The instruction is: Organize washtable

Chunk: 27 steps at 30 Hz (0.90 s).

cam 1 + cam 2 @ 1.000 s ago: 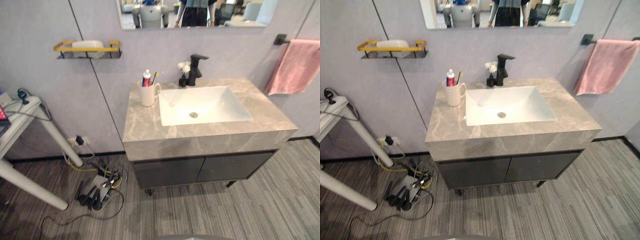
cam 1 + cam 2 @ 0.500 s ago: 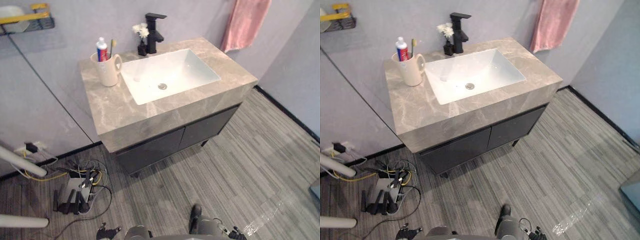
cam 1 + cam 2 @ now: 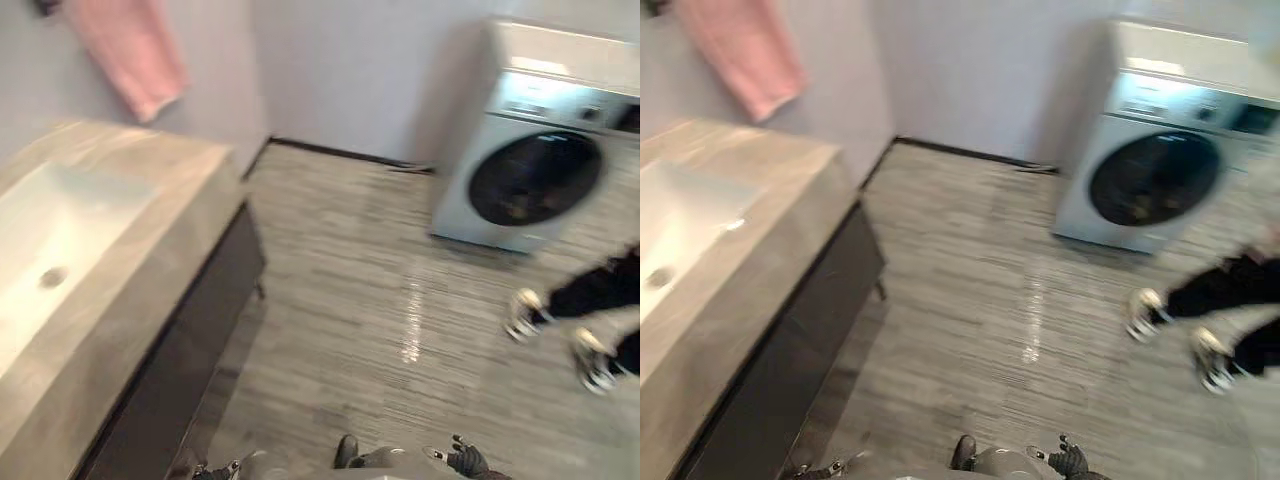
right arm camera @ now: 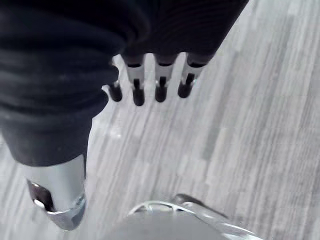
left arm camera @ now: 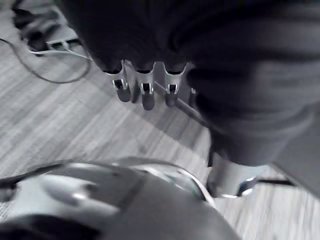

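Observation:
The washtable's grey marble top [image 3: 150, 250] runs along my left, with the white sink basin [image 3: 45, 235] set in it and dark cabinet doors [image 3: 190, 345] below. A pink towel [image 3: 130, 50] hangs on the wall behind it. My left hand [image 5: 142, 92] hangs at my side above the striped floor, fingers straight and holding nothing. In the right wrist view my right hand [image 4: 147, 85] hangs the same way, fingers straight and empty.
A white washing machine [image 3: 540, 150] with a dark round door stands against the far wall on the right. A person's legs in dark trousers and pale shoes [image 3: 525, 315] are at the right edge. Cables [image 5: 40, 42] lie on the floor near my left hand.
The camera has swung far to the right: cup, faucet and shelf have left the picture, and the washing machine and a person's legs have come into it. Both hands still hang empty.

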### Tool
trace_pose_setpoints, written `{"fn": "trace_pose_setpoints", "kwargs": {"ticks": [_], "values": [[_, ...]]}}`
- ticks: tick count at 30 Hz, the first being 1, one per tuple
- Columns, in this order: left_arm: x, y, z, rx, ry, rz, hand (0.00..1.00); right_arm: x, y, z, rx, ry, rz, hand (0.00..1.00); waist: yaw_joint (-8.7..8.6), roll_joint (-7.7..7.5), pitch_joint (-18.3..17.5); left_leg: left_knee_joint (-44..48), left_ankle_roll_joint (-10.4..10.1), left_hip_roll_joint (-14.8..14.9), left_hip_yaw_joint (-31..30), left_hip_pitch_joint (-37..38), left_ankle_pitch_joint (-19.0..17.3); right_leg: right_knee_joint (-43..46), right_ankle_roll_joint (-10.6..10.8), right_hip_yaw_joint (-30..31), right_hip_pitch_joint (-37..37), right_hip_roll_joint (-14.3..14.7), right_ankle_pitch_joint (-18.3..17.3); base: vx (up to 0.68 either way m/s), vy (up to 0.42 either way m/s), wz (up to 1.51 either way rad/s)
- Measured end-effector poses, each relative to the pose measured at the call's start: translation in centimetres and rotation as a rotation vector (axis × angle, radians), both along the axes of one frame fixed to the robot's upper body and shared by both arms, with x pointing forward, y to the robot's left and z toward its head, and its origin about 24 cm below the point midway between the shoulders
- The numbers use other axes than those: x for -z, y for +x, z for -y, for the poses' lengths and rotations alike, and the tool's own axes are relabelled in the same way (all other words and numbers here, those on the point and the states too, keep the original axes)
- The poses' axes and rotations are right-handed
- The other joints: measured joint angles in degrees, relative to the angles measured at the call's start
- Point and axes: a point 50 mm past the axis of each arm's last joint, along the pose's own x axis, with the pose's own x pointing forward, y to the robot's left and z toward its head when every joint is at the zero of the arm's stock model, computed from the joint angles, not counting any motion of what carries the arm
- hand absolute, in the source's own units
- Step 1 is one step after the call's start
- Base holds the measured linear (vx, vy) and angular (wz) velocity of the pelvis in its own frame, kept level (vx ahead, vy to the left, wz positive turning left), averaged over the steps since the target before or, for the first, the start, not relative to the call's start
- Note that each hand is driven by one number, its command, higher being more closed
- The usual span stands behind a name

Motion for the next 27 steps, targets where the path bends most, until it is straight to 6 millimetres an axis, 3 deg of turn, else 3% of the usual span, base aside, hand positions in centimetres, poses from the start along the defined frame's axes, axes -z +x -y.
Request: {"fn": "trace_pose_setpoints", "kwargs": {"ticks": [2,3,4,5,6,7,8,9,10,12,14,15,18,19,22,24,26,27], "values": [[0.0,0.4,0.2,0.012,-0.007,0.011,0.0,0.1,-0.3,0.2,-0.001,0.009,-0.017,0.0,-0.72,0.52,0.1,-14.6,-2.6,-5.7,-12.4,-2.1,0.0,-0.1,1.6,10.8,0.9,2.0,0.2,0.16,0.196,-2.43],[0.0,0.5,0.3,0.011,-0.008,0.014,0.0,0.1,-0.3,0.2,0.003,0.009,-0.014,0.0,-0.58,0.6,0.1,-18.8,-3.7,-6.9,-16.6,-2.0,0.6,-0.1,2.1,13.9,0.8,2.4,0.4,0.21,0.245,-2.58],[0.0,0.7,0.4,0.011,-0.011,0.021,0.0,0.0,-0.3,0.4,0.021,0.01,-0.009,0.0,-0.38,1.2,-0.2,-25.5,-6.1,-7.7,-22.6,-1.6,2.5,-0.2,3.6,18.9,0.4,3.0,0.4,0.23,0.28,-2.37],[0.0,0.5,0.4,0.009,-0.009,0.017,0.0,0.0,-0.3,0.4,0.031,0.013,-0.007,0.0,-0.44,1.58,-0.4,-26.4,-7.7,-7.3,-21.3,-0.5,5.7,0.0,4.2,22.5,0.6,3.1,0.2,0.25,0.3,-2.25],[0.0,0.4,0.2,0.006,-0.005,0.016,0.0,0.1,-0.4,0.2,0.036,0.018,-0.007,0.0,-0.84,1.3,-0.6,-27.3,-5.7,-7.0,-18.7,0.5,6.1,0.1,5.1,24.4,0.7,2.7,-0.4,0.26,0.324,-1.89],[-0.2,0.9,0.2,0.023,0.004,0.033,0.0,0.0,-0.5,0.2,0.039,0.021,-0.002,0.0,-0.85,1.78,-0.5,-28.0,-3.8,-5.4,-12.6,2.0,6.3,0.1,8.3,22.3,-0.5,-0.1,-3.5,0.19,0.401,-2.24],[-0.3,1.7,0.3,0.039,0.01,0.06,0.0,-0.2,-0.2,0.4,0.042,0.022,0.016,0.0,-0.3,1.32,-0.8,-25.1,-2.9,-3.6,-6.3,2.4,4.6,0.6,9.4,19.6,-2.5,-3.0,-0.2,0.12,0.432,-2.39],[-0.4,1.8,0.2,0.04,0.013,0.063,0.0,-0.4,0.3,0.2,0.038,0.027,0.039,0.0,-0.35,1.32,-0.8,-22.7,-3.2,-2.8,-3.5,2.4,3.3,1.2,11.4,21.6,-3.3,-3.5,2.5,0.01,0.511,-2.55],[-0.4,2.0,0.3,0.054,0.012,0.063,0.0,-0.6,0.7,0.3,0.038,0.023,0.062,0.0,-0.46,1.91,-0.9,-20.7,-2.6,-0.1,2.0,3.6,1.6,3.4,11.4,21.3,-4.6,-1.9,3.1,-0.01,0.405,-2.48],[-0.5,2.4,0.0,0.063,0.025,0.079,0.0,-0.7,1.1,0.1,0.038,0.03,0.074,0.0,-0.4,1.84,-0.9,-21.9,-1.4,1.4,10.4,7.3,0.7,6.4,10.4,7.0,-7.5,-4.8,3.0,-0.01,0.268,-2.16],[-0.7,3.0,-0.5,0.072,0.038,0.092,0.0,-0.6,0.3,-0.2,0.073,0.044,0.071,0.0,-0.79,0.53,-1.7,-23.3,-0.7,0.9,17.8,11.3,0.3,10.4,7.4,-17.0,-7.5,-14.4,1.1,-0.01,0.132,-1.69],[-0.7,3.2,-0.6,0.078,0.036,0.097,0.0,-0.6,0.0,0.0,0.092,0.041,0.069,0.0,-0.8,0.14,-1.9,-24.8,-0.5,0.1,19.5,12.5,0.2,11.0,6.9,-21.2,-7.3,-16.2,0.7,-0.03,0.07,-1.61],[-0.6,4.0,-0.2,0.156,0.021,0.088,0.0,-0.2,-0.9,-0.2,0.117,0.054,0.046,0.0,-2.35,-0.36,-2.7,-30.8,-0.5,-2.6,22.5,16.1,0.2,6.8,6.0,-19.7,-7.4,-15.2,0.0,0.04,-0.025,-0.98],[-0.4,3.9,0.2,0.173,0.005,0.071,0.0,-0.1,-1.2,0.1,0.139,0.052,0.038,0.0,-2.56,0.43,-3.7,-32.5,-0.6,-2.9,23.5,16.2,0.3,3.4,5.9,-17.5,-7.2,-13.7,0.7,0.05,-0.043,-0.99],[-0.3,4.0,0.7,0.187,-0.015,0.069,0.0,0.1,-2.1,0.6,0.199,0.052,0.007,0.0,-3.31,1.88,-3.9,-28.4,-1.8,-0.9,25.5,16.0,1.0,-1.7,5.2,-11.8,-6.2,-10.3,3.9,0.05,-0.039,-1.06],[-0.3,3.7,0.6,0.135,-0.017,0.075,0.0,0.2,-2.4,0.7,0.206,0.05,-0.007,0.0,-2.84,1.93,-3.5,-15.2,-1.0,2.7,21.9,12.4,1.2,-2.2,4.8,-7.3,-4.7,-8.4,4.1,0.04,-0.018,-1.3],[-0.3,3.9,1.0,0.09,-0.026,0.098,0.0,0.2,-2.7,1.2,0.213,0.038,-0.018,0.0,-1.6,2.59,-3.2,-9.8,-0.4,2.2,7.2,7.7,0.1,-2.7,5.4,-1.9,-3.4,-6.2,4.3,0.01,0.072,-1.42],[-0.3,3.9,1.1,0.093,-0.028,0.101,0.0,0.2,-2.7,1.3,0.214,0.037,-0.018,0.0,-1.76,2.72,-3.2,-10.7,-0.4,1.9,4.6,7.1,0.1,-3.2,6.0,-0.6,-3.3,-5.8,4.4,0.0,0.155,-1.24]]}}
